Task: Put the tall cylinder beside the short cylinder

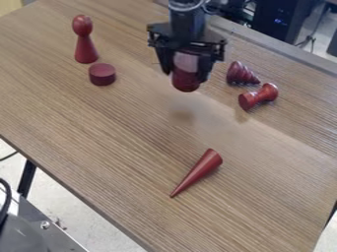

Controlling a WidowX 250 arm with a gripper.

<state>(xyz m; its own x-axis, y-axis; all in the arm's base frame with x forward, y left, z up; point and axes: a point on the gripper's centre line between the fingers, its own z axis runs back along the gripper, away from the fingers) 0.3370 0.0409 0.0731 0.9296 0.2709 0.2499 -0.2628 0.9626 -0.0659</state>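
Pale wood grain runs across our bench [118, 138], with dark equipment [283, 19] beyond its far edge, behind the claw [186, 74]. Our claw is clamped on a dark red piece that we take for the tall cylinder [186, 81]; it hangs roughly upright between the fingers, lower end sticking out below them, and seems to be clear of the wood. What matters most for us is the sideways line to the short cylinder [102, 75]: as the camera sees it, that squat piece sits well to the left of the claw, flat on its base. We judge that the carry is under way and the placing is to come, so we should travel left, keep the long axis upright and lower just beside the short one. The pawn-shaped piece [85, 42] stands close behind our target, so we had best come down on the claw's side of it, or we might knock something over. To the right of the claw lie a ridged cone [241, 74] and a spool-shaped piece [258, 96]; a smooth cone [203, 170] lies on the camera's side of it.
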